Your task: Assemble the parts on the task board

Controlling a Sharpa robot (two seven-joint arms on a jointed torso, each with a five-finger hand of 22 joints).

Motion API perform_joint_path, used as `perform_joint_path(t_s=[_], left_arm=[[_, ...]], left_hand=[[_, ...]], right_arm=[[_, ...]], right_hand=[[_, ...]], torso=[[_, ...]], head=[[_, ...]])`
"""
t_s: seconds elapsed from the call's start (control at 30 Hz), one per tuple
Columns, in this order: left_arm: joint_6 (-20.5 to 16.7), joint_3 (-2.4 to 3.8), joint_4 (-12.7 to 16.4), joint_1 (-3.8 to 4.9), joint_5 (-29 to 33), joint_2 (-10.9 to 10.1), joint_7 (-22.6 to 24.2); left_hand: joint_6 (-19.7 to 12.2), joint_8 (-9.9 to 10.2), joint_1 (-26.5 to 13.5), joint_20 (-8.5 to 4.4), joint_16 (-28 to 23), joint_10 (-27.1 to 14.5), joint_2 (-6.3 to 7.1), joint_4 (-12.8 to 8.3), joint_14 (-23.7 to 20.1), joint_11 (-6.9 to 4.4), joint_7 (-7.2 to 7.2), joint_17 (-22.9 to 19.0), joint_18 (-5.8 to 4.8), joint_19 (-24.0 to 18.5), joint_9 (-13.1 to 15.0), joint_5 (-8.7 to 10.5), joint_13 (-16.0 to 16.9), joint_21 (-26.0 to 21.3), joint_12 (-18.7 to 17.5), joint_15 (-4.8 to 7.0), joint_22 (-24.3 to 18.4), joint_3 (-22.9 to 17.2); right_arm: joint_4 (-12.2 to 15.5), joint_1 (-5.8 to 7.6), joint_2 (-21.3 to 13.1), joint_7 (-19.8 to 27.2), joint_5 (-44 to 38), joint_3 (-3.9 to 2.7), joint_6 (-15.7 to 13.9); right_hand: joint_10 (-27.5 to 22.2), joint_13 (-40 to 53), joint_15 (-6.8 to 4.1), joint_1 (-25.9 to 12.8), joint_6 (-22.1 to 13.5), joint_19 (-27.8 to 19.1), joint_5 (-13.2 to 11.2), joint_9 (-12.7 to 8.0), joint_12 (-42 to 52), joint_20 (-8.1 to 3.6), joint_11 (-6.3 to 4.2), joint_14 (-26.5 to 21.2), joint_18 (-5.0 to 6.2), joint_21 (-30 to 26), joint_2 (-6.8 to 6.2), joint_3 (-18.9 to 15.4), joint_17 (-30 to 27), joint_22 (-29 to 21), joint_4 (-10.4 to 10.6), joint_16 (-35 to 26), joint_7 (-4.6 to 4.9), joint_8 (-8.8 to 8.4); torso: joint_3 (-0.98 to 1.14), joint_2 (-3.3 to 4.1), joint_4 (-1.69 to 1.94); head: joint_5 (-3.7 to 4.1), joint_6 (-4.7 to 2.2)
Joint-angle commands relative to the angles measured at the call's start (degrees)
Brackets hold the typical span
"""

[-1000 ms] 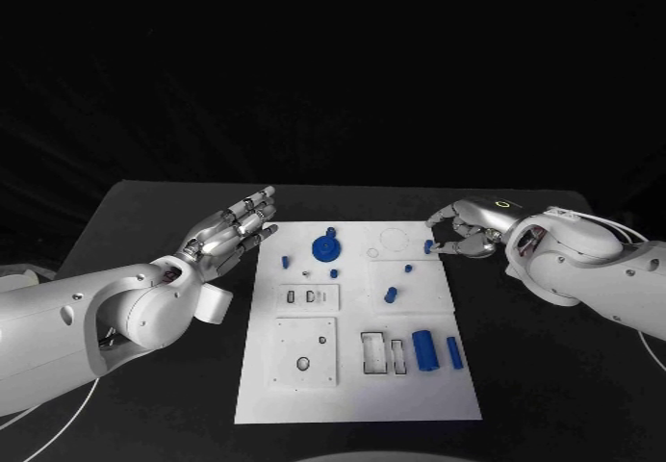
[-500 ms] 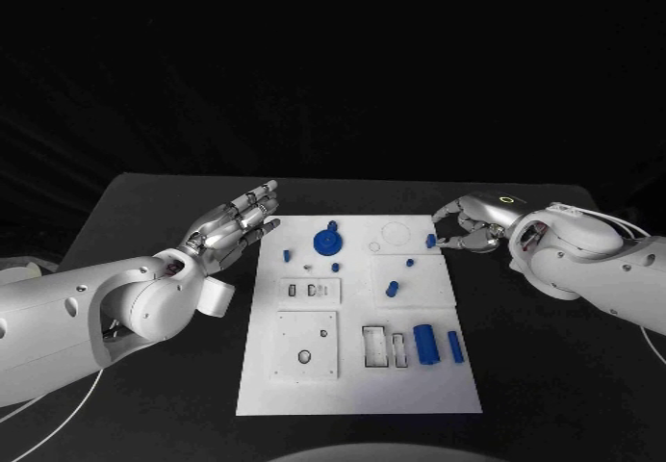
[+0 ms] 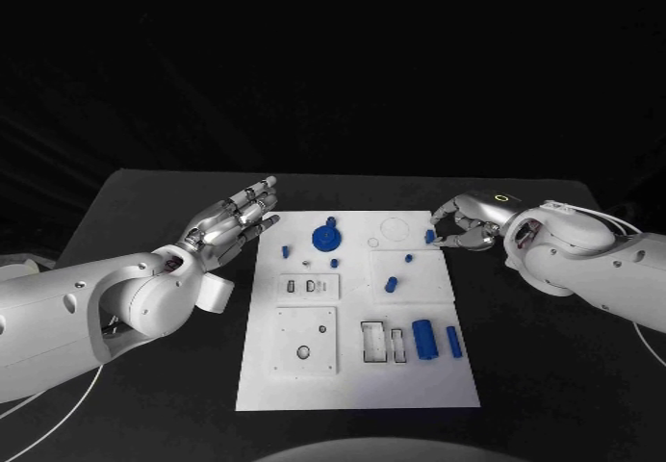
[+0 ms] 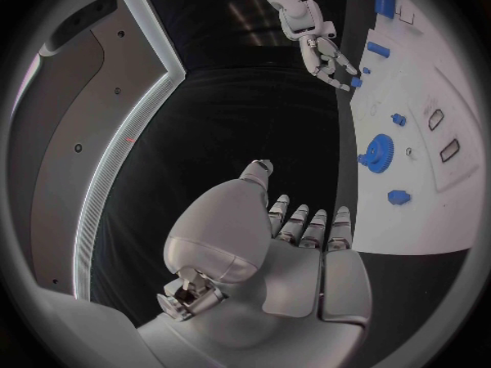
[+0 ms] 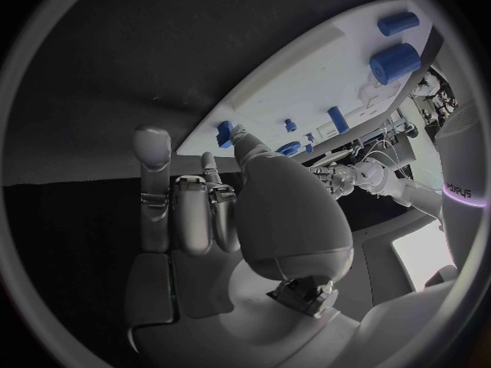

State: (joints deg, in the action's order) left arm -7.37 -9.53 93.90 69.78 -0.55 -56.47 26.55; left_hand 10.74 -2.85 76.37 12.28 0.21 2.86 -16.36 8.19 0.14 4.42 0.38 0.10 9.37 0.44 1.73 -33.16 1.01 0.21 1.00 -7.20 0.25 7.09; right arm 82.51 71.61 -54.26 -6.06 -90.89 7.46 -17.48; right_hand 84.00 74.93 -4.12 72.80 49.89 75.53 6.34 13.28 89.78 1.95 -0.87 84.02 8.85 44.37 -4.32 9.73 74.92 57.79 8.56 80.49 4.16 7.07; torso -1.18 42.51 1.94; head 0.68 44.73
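- The right hand (image 3: 465,226) sits at the right-centre of the head view, at the upper right edge of the task board (image 3: 354,380), its fingers curled in around a small blue part (image 3: 430,236) at that edge.
- From the right wrist view the small blue part shows at a fingertip; it does not look pinched yet.
- Over the last second this hand has barely shifted against the board: it was at the same edge part then, so the pick seems to be in hand rather than finished.
- The left hand (image 3: 229,223) hovers left of the board's upper left corner, above the tabletop (image 3: 166,192), fingers spread and holding nothing, as it was a second ago.
- The parts on the board lie as before: the blue gear (image 3: 327,239) in the upper middle, two blue cylinders (image 3: 436,340) at the lower right beside the rectangular slots, and small pegs (image 3: 392,284) near the centre.
- The whole head view has slid slightly, which I read as camera motion, not the board moving.
- Judgement: assembly is at an early stage, with most pieces not yet seated.
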Motion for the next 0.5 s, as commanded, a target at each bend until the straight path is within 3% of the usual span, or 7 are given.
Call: perform_joint_path(t_s=[0.03, 0.5], left_arm=[[1.3, 0.02, 0.0, 0.00, -0.3, 0.1, 0.4], [1.4, 0.02, -0.3, -0.02, -0.2, 0.2, 0.2]], left_hand=[[0.3, -0.3, 0.3, 0.31, -0.1, -0.1, 0.27, -0.4, 0.1, 0.25, -0.09, 0.0, -0.02, 0.3, 0.1, -0.21, 0.0, 0.2, 0.2, -0.23, 0.1, 0.1], [0.3, -0.3, 0.3, 0.35, -0.1, -0.1, 0.25, -0.4, 0.1, 0.33, 0.01, 0.0, -0.02, 0.3, 0.1, -0.25, 0.0, 0.2, 0.3, -0.27, 0.1, 0.0]], right_arm=[[-0.4, -0.13, 0.4, 0.2, -0.7, 0.00, 0.7], [-1.1, -0.37, 1.3, 0.6, -0.5, 0.00, 0.5]], right_hand=[[6.0, 15.1, -0.39, 0.5, 0.4, 0.5, -0.3, 0.1, 0.2, -0.01, -0.21, 3.8, -0.34, -0.3, -0.16, -0.4, 4.1, -0.1, 0.0, -0.4, 0.03, 0.23], [6.0, 15.1, -0.43, 1.3, 0.1, 0.5, 1.4, 0.4, 0.2, -0.03, -0.27, 3.8, -0.30, -0.8, -0.17, -0.3, 3.9, -0.2, -0.2, -0.5, -0.05, 0.50]], torso=[[0.00, -0.03, -0.07], [-0.01, -0.07, 0.02]], head=[[0.01, 0.16], [0.14, 0.74]])
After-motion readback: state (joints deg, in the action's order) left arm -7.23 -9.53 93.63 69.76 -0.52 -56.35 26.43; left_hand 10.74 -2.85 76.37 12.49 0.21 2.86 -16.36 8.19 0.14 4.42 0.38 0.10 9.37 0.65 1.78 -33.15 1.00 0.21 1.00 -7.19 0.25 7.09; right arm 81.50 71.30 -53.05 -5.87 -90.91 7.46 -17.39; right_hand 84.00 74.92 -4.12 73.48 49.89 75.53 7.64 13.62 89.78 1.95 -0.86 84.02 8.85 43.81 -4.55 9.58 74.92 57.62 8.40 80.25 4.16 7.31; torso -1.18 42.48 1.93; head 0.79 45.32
